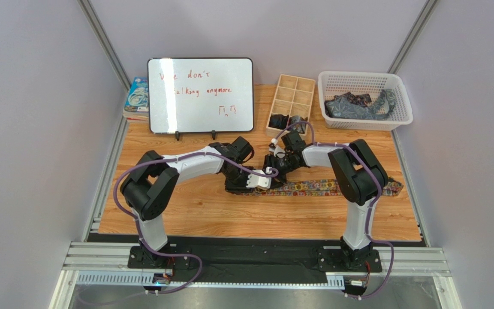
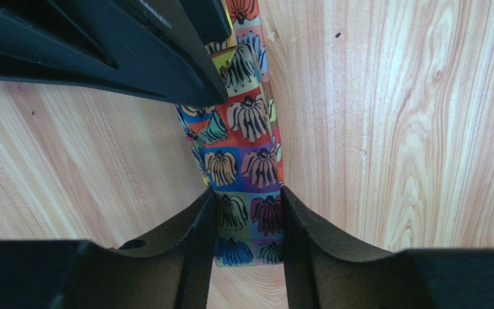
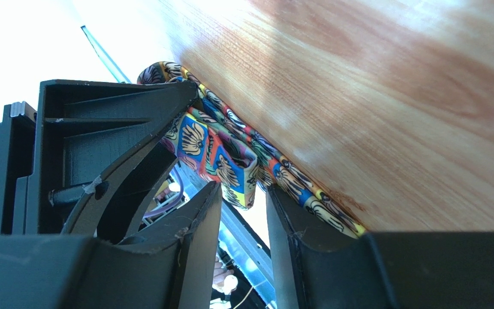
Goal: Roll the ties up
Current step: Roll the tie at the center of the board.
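The floral tie lies stretched across the wooden table from the middle to the right edge. In the left wrist view its narrow end runs flat between my fingers, and my left gripper has its pads against both edges of it. My right gripper stands open, and a folded loop of the same tie hangs just at its fingertips with a gap on each side. Both grippers meet over the tie's left end, left gripper in front of right gripper. Dark ties lie in a heap in the basket.
A white mesh basket stands at the back right. Beside it is a wooden divided box with dark rolls in its near compartments. A whiteboard on feet stands at the back left, with a book to its left.
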`<state>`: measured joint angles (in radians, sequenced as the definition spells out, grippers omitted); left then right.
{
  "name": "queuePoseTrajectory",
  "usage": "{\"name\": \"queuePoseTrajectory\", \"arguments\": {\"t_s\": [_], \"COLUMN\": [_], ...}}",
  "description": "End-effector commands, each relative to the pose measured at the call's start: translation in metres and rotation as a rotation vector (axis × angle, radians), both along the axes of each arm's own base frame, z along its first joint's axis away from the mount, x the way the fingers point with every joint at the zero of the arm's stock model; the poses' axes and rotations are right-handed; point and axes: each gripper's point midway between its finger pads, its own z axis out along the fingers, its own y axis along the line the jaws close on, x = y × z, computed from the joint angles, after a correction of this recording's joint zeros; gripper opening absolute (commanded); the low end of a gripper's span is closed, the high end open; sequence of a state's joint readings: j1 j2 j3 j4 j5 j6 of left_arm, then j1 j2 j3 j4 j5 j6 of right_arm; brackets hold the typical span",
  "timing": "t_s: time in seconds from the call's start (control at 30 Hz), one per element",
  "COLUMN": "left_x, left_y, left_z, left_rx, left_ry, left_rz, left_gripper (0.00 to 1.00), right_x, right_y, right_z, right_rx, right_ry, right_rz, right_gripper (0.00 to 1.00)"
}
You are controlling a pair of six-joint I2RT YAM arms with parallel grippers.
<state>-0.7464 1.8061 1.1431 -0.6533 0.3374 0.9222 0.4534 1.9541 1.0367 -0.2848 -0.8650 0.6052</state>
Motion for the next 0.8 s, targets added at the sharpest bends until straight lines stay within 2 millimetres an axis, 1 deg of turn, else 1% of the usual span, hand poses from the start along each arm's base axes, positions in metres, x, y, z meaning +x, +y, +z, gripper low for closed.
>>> {"name": "queuePoseTrajectory", "arguments": {"t_s": [0.0, 0.1, 0.17, 0.2, 0.23, 0.27, 0.33, 0.37, 0.43, 0.5, 0.53, 0.57, 0.67, 0.73, 0.77], "left_x": [-0.002, -0.001, 0.000, -0.001, -0.001, -0.002, 0.000, 0.000, 0.004, 0.006, 0.009, 0.010, 0.013, 0.009, 0.014], "left_y": [-0.002, -0.001, 0.000, 0.001, 0.001, 0.002, 0.003, 0.005, 0.010, 0.010, 0.014, 0.015, 0.021, 0.024, 0.025], "left_z": [0.000, -0.002, -0.003, -0.004, -0.004, -0.004, -0.002, 0.002, 0.008, 0.023, 0.028, 0.036, 0.050, 0.048, 0.049], "left_rx": [0.002, 0.011, 0.017, 0.019, 0.020, 0.025, 0.028, 0.026, 0.009, -0.036, -0.058, -0.081, -0.147, -0.164, -0.181], "left_ry": [-0.003, -0.002, 0.000, 0.001, 0.005, 0.004, 0.000, -0.003, 0.003, 0.019, 0.044, 0.049, 0.086, 0.110, 0.093], "left_rz": [-0.024, -0.010, -0.005, -0.003, 0.001, 0.005, 0.026, 0.034, 0.084, 0.120, 0.180, 0.205, 0.296, 0.312, 0.316], "left_gripper": [0.46, 0.46, 0.47, 0.47, 0.48, 0.51, 0.55, 0.59, 0.63, 0.66, 0.66, 0.68, 0.72, 0.73, 0.74], "right_x": [0.008, 0.006, 0.004, 0.006, 0.007, 0.006, 0.009, 0.007, 0.008, 0.009, 0.010, 0.011, 0.013, 0.013, 0.014], "right_y": [0.008, 0.010, 0.010, 0.010, 0.010, 0.008, 0.005, 0.004, 0.001, -0.001, -0.001, -0.001, -0.001, -0.001, -0.001], "right_z": [0.016, 0.015, 0.013, 0.012, 0.009, 0.002, -0.006, -0.013, -0.019, -0.022, -0.023, -0.023, -0.024, -0.026, -0.026], "right_rx": [0.025, 0.032, 0.029, 0.024, 0.010, -0.008, -0.040, -0.060, -0.087, -0.104, -0.108, -0.109, -0.117, -0.123, -0.123], "right_ry": [-0.046, -0.042, -0.050, -0.057, -0.070, -0.059, -0.060, -0.049, -0.050, -0.055, -0.058, -0.057, -0.061, -0.061, -0.062], "right_rz": [0.013, 0.024, 0.034, 0.035, 0.041, 0.044, 0.043, 0.044, 0.037, 0.032, 0.031, 0.027, 0.025, 0.025, 0.023], "right_gripper": [0.38, 0.36, 0.31, 0.28, 0.19, 0.13, 0.04, 0.02, 0.00, 0.00, 0.00, 0.00, 0.00, 0.00, 0.00]}}
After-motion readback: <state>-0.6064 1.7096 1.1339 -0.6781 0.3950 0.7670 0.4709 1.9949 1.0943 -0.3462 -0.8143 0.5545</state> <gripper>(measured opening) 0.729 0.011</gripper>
